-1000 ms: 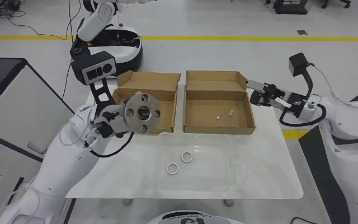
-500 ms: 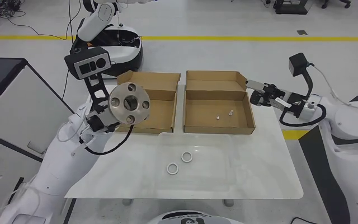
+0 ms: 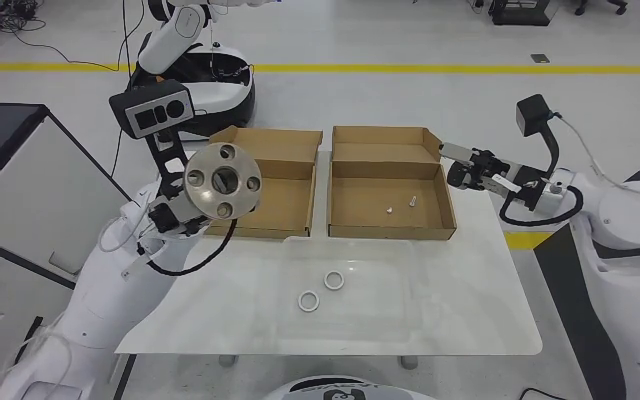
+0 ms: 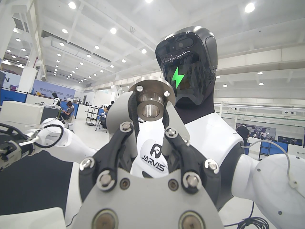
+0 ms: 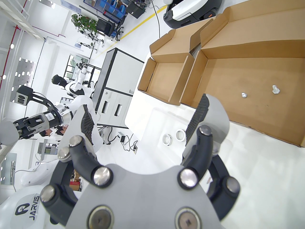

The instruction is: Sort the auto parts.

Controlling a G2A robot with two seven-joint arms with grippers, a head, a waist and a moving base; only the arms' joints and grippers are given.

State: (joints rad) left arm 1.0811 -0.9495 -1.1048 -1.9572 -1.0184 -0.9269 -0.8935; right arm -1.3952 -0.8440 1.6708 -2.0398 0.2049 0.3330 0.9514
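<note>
Gripping a metal flange [image 3: 224, 181] by its round hub, the left gripper [image 4: 149, 110] has both fingers [image 4: 132, 110] pressed against the hub's sides. The flange is held up off the table [image 3: 450, 300] at the far left, with its drilled flat face turned upward. From above it overlaps the left wall of the left box [image 3: 290, 150].

The right gripper [image 5: 145, 106] is spread wide with nothing between its fingers. It hangs at the far right of the table, just beside the right wall of the right box [image 3: 392, 232], pointing left toward it.

The two cardboard boxes stand side by side along the far edge of the table, with their lids folded back. Two small bolts [image 3: 411, 201] lie close together on the floor of the right box, near its middle.

Two white rings [image 3: 310, 300] lie flat in a clear tray on the table near its middle, just beside each other and in front of the gap between the boxes. They are well apart from both grippers.
</note>
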